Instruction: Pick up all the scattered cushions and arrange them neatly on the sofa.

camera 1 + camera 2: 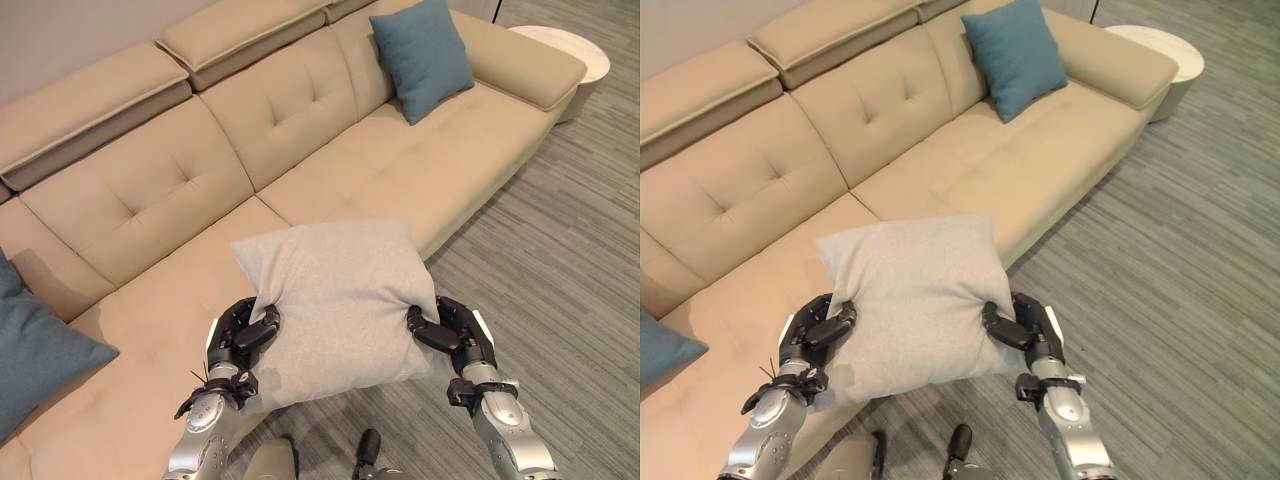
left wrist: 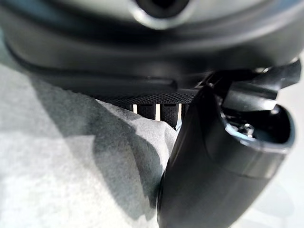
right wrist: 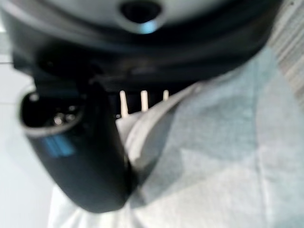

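Note:
A light grey cushion [image 1: 340,300] hangs between my two hands, above the front edge of the beige sofa [image 1: 330,150]. My left hand [image 1: 240,340] pinches its left side, thumb on top and fingers underneath. My right hand [image 1: 455,335] grips the right side the same way. The grey fabric [image 2: 71,175] fills the left wrist view under the thumb [image 2: 213,171], and the same cloth [image 3: 213,166] shows in the right wrist view. A teal cushion [image 1: 420,55] leans upright against the backrest at the sofa's far right end. Another teal cushion [image 1: 35,350] lies at the left.
The sofa's seat [image 1: 150,300] lies bare under and left of the grey cushion. A round white side table [image 1: 570,50] stands past the right armrest. Grey striped carpet [image 1: 560,250] covers the floor on the right.

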